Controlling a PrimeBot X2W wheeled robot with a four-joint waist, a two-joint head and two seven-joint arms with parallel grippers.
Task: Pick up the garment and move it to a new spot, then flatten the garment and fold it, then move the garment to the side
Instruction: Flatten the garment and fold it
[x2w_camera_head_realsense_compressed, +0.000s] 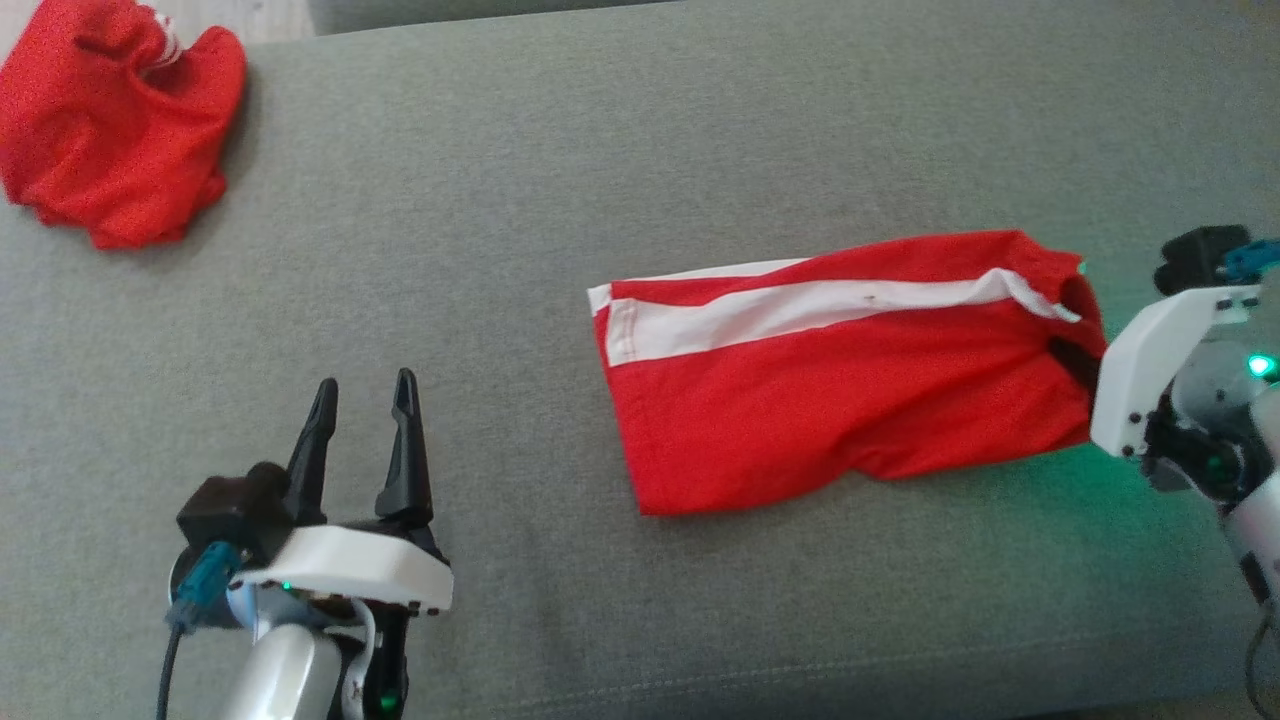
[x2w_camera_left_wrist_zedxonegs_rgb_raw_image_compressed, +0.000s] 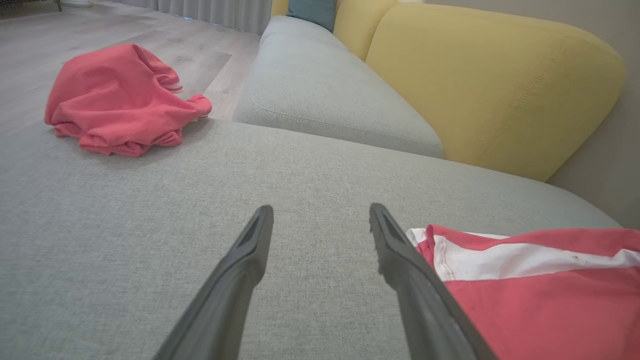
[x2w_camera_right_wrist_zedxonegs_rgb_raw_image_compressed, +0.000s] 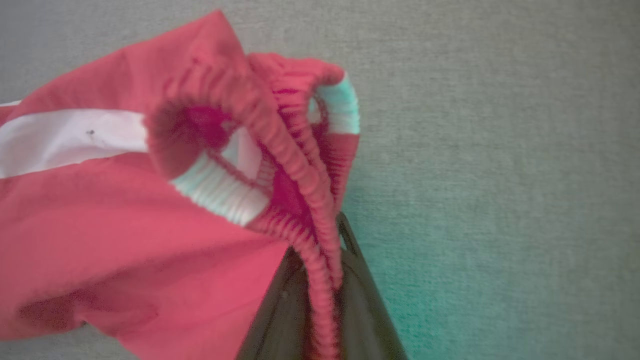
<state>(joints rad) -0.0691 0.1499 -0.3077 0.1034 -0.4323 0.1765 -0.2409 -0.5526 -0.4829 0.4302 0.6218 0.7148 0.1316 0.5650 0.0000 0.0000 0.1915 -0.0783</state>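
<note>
red shorts (x2w_camera_head_realsense_compressed: 830, 400), white stripe, flat near sofa seat's (x2w_camera_head_realsense_compressed: 600, 150) right edge; right pincer (x2w_camera_right_wrist_zedxonegs_rgb_raw_image_compressed: 327, 250) pinching waistband (x2w_camera_right_wrist_zedxonegs_rgb_raw_image_compressed: 300, 175); left pincer (x2w_camera_head_realsense_compressed: 362, 400) spread, near front edge.

The garment (x2w_camera_head_realsense_compressed: 830, 370) lies on the sofa seat (x2w_camera_head_realsense_compressed: 480, 260) toward its right edge (right gripper (x2w_camera_right_wrist_zedxonegs_rgb_raw_image_compressed: 330, 260) at that end); the other garment (x2w_camera_head_realsense_compressed: 110, 130) sits at the far left corner, well apart.

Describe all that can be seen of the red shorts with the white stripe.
The shorts are red, thin-looking fabric with a white side stripe and a gathered elastic waistband. They lie mostly flat on the grey cushion, hem toward the robot's left, waistband bunched and open at the right, where the right gripper is shut on it.
</note>
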